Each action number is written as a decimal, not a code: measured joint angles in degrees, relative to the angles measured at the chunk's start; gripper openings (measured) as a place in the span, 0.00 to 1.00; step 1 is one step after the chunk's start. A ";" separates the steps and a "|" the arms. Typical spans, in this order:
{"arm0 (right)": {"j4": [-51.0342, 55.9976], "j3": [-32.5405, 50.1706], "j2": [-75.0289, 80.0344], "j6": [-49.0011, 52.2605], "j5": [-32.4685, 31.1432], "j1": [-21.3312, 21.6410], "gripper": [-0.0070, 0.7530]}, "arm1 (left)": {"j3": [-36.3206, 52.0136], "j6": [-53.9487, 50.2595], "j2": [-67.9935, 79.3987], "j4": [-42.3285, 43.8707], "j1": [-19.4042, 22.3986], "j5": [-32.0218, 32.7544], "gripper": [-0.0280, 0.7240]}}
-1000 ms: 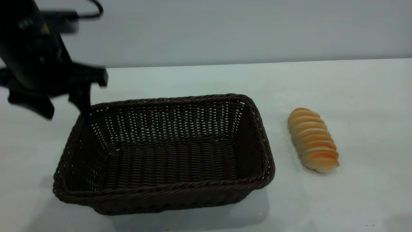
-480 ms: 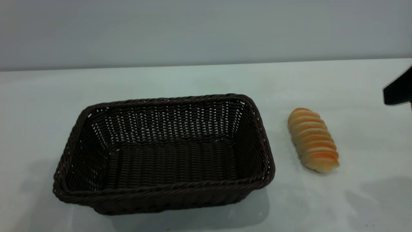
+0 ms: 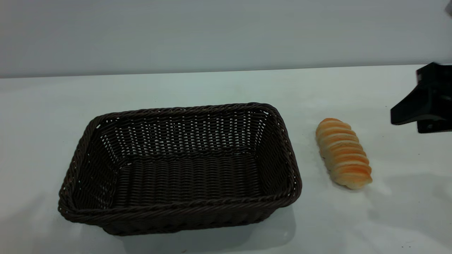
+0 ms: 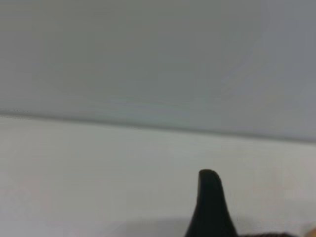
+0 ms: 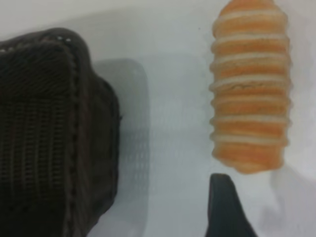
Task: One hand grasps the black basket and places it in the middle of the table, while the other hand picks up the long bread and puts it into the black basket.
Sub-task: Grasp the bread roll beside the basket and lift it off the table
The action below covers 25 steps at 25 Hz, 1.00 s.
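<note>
Dark woven wicker of the black basket, standing empty on the white table left of centre in the exterior view. Just to its right, apart from it, the long bread, lying flat. Only in the right wrist view: one basket corner, the bread's ridges close up, and a single black fingertip just short of the loaf's end. Right gripper cut off by the exterior view's right edge, raised beside the bread; opening impossible to judge. Left wrist view: one dark fingertip over bare table, spread likewise unreadable.
</note>
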<state>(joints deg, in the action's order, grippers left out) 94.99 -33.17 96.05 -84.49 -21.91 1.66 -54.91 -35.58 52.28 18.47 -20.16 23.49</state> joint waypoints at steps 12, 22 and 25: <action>2.25 -9.43 15.71 -1.74 -0.17 -5.22 0.57 | 0.00 2.62 -9.92 -0.04 0.00 2.85 0.83; 2.37 -15.44 24.88 -4.09 2.99 -9.81 0.57 | 0.02 4.11 -9.92 -0.04 0.00 5.19 0.83; 2.49 -16.31 26.37 -4.75 3.82 -9.81 0.57 | 0.02 4.27 -9.92 -0.04 0.00 5.19 0.83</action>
<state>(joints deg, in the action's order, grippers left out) 97.48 -49.48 122.42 -89.24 -18.09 -8.15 -54.89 -31.31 42.36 18.43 -20.16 28.68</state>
